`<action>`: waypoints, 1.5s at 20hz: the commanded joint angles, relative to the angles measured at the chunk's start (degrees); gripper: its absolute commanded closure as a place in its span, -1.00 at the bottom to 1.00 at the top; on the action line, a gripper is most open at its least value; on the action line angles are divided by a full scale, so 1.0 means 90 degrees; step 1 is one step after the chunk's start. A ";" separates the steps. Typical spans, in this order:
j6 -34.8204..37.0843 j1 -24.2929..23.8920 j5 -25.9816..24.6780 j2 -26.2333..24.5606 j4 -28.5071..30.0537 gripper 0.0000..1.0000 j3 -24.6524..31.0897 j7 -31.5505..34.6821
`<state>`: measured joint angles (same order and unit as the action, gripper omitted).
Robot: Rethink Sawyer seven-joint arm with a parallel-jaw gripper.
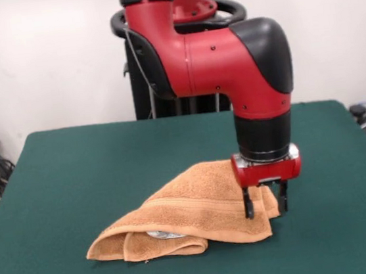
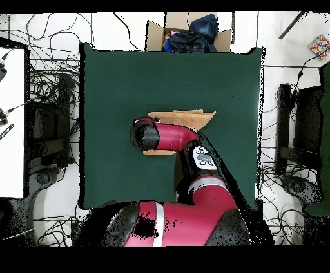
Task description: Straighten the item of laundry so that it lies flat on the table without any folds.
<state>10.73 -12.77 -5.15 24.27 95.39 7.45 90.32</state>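
Note:
The item of laundry [image 1: 188, 209] is an orange-tan towel lying folded over itself near the middle of the green table [image 1: 74, 169]. A woven band runs across its upper layer, and something pale peeks out of the front fold [image 1: 164, 234]. My gripper [image 1: 266, 213] hangs straight down at the towel's right end. It is open, with one finger [image 1: 248, 207] over the cloth and the other beside its edge. In the overhead view my arm covers much of the towel [image 2: 190, 118], and my wrist [image 2: 145, 135] hides the gripper.
A cardboard box [image 2: 155, 33] with dark clothes stands just past the table's top edge in the overhead view. Cables and equipment lie on the floor on both sides. Bare green felt surrounds the towel [image 2: 116, 77].

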 commanded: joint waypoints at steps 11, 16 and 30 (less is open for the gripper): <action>-0.0550 0.0258 0.0019 -0.0449 -0.0090 -1.00 0.0213 0.1040; -0.0481 0.0173 0.0035 -0.0443 -0.0213 -1.00 0.0225 0.0956; -0.0295 -0.0054 -0.0033 -0.0488 -0.0738 -1.00 0.0098 0.0711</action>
<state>7.81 -11.78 -5.15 22.48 93.39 7.44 90.32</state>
